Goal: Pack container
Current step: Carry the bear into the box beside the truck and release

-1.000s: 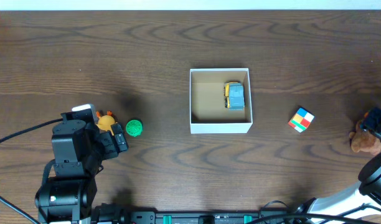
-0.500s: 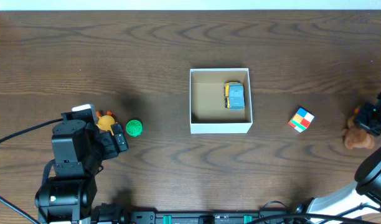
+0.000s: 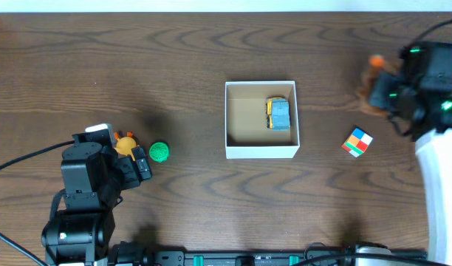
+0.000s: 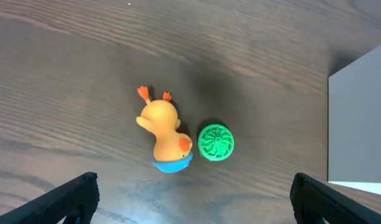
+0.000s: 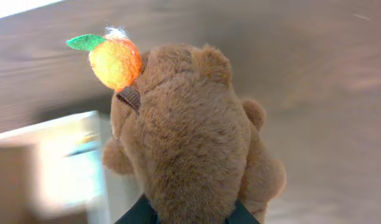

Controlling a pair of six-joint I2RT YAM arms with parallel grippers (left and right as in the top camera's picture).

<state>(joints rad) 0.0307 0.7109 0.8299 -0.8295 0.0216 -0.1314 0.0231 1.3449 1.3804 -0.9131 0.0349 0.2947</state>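
Your right gripper (image 3: 387,94) is clamped on the brown plush bear (image 5: 190,137). In the wrist view only the dark fingertips (image 5: 139,216) show, under the bear's lower body, so the grip looks low and the head, with its orange pompom, hangs free beyond the fingers. The bear appears to be off the table (image 3: 137,59).

The container (image 3: 261,151) lies off to the gripper's left and a little back toward the base, well apart from it. The step in hand, as I judge it, is carrying the bear across and setting it in.

- Stay high on the way. The colour cube (image 3: 357,142) sits near the path, between the gripper and the box and to the base side.
- A toy truck (image 3: 279,113) occupies the side of the box nearest your gripper. Carry past it and aim for the bare brown floor beyond.
- The walls are shallow and the bear is bulky. Lower until it rests on the floor before you part the fingers, or it may tip over the rim.

Your left gripper (image 4: 206,202) hangs with its jaws spread wide and empty. The duck (image 4: 164,134) and the green ball (image 4: 215,142) lie just ahead of it, close to each other.
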